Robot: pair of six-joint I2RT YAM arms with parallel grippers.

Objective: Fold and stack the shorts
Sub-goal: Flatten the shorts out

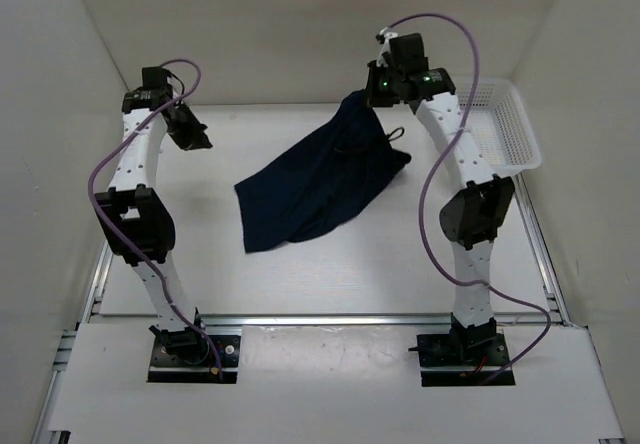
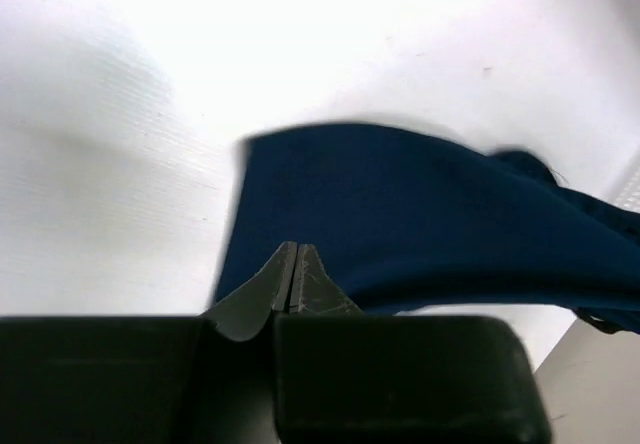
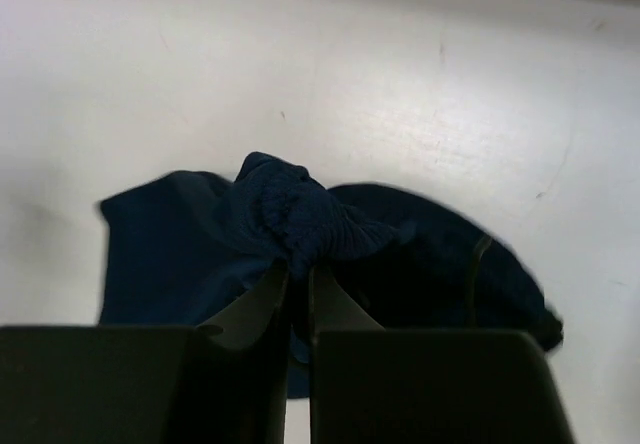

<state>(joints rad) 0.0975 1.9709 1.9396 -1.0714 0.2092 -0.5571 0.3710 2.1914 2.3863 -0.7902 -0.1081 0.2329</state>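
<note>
Two white arms rise from black bases [image 1: 190, 352] bolted at the near edge of the worktop [image 1: 300, 284], the left arm [image 1: 140, 214] bowing out to the left and the right arm [image 1: 468, 214] to the right. Between them, at mid-worktop, are the shorts [image 1: 320, 179], a dark navy pair stretched on a slant. The near-left hem rests flat on the white surface, and the cloth narrows as it runs far and to the right, where it is raised.

At far left, the left jaws are pressed together with nothing between them, apart from the shorts. The left wrist view shows the two grey tips touching, with the shorts [image 2: 420, 214] spread on the worktop [image 2: 120, 164] beyond them.

At far centre-right, the right jaws are clenched on the shorts' gathered waistband [image 3: 300, 214]. In the right wrist view it is a ribbed bunch of fabric bulging just past the tips, with the rest of the shorts [image 3: 170, 254] dark behind it against the worktop [image 3: 400, 84]. A thin drawstring [image 1: 396, 134] loops out from the cloth just to the near side of that grip.

Farthest right, a white mesh basket [image 1: 510, 129] sits beside the right wall, apart from the shorts and partly hidden by the right arm.
</note>
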